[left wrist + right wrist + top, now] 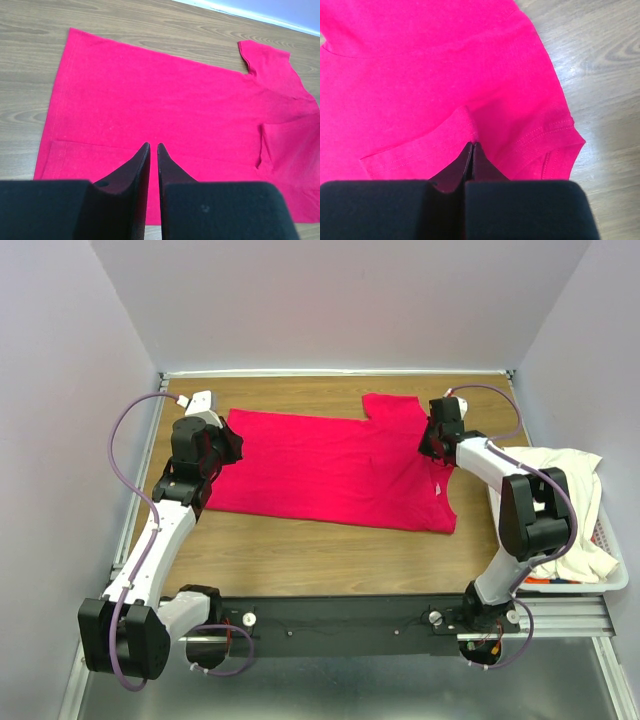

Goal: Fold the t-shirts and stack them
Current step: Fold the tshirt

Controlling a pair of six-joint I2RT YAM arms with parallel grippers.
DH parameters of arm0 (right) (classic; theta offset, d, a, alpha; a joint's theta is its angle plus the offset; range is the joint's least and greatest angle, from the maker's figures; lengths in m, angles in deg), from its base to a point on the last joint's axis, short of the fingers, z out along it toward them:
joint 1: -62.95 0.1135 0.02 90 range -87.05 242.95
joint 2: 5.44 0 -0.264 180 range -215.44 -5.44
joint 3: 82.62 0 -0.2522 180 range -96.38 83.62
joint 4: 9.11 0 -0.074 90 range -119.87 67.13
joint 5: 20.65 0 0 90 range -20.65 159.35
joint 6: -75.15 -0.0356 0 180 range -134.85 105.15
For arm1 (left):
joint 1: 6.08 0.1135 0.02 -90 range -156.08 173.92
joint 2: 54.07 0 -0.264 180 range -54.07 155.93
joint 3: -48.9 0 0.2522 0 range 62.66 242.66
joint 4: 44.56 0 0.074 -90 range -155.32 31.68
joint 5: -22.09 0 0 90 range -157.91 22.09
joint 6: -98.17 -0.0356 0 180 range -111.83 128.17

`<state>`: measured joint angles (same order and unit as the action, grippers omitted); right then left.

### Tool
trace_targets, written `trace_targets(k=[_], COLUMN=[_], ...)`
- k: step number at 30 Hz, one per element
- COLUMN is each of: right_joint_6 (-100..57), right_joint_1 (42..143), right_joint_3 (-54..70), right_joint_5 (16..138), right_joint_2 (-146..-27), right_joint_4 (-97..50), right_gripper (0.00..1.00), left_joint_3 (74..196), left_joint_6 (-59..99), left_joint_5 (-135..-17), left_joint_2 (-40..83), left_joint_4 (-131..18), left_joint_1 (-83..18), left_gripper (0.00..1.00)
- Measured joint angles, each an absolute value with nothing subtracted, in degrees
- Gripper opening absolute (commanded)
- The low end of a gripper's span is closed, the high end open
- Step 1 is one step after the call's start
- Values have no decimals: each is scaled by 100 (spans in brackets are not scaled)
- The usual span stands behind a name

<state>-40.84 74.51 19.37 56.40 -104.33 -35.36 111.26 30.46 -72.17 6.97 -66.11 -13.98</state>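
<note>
The crimson-red t-shirt (330,465) lies spread flat on the wooden table, collar end to the right. My left gripper (228,447) hovers over its left hem edge; in the left wrist view (153,146) the jaws stand nearly together with only a thin slit and nothing between them, above the red t-shirt (165,95). My right gripper (432,440) is at the shirt's right end near a sleeve; in the right wrist view (473,145) it is shut, pinching a raised ridge of the red t-shirt (420,75). The cream-white t-shirt (565,480) lies crumpled in the basket.
A white slatted laundry basket (615,560) stands at the table's right edge, beside the right arm. Bare wooden table (300,550) lies in front of the red shirt. Grey walls close in the back and both sides.
</note>
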Motion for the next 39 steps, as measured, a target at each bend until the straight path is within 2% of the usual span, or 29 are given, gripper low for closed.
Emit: trace_targets(k=[2, 5, 6, 9, 10, 16, 26, 39], right_joint_6=[-4074, -4063, -4065, -4058, -4067, -4122, -4629, -5118], right_joint_1=[7451, 7451, 7451, 7451, 7451, 7608, 9042, 9254], right_joint_3=[1937, 1939, 1939, 1941, 1941, 1994, 2260, 3202], right_joint_5=[5629, 5577, 5542, 5491, 5474, 5367, 5321, 5467], right_joint_2=[-10433, -10433, -10433, -10433, -10433, -10319, -10123, -9863], right_joint_4=[-3555, -3566, -3573, -3588, -3593, -3667, -3711, -3621], right_gripper=[10, 30, 47, 66, 68, 71, 71, 74], left_joint_3=[11126, 11126, 11126, 11115, 11110, 11097, 10802, 10404], left_joint_6=[3046, 3046, 3046, 3046, 3046, 3188, 4560, 5789], left_joint_5=[-7217, -7221, -7223, -7230, -7241, -7249, -6733, -5787], left_joint_2=[697, 699, 701, 721, 743, 1021, 1921, 3145], left_joint_4=[-6611, -6611, -6611, -6611, -6611, -6613, -6373, -6113], left_joint_1=[-1398, -1398, -1398, -1398, -1398, -1409, -2165, -2261], left_gripper=[18, 18, 19, 20, 21, 22, 22, 22])
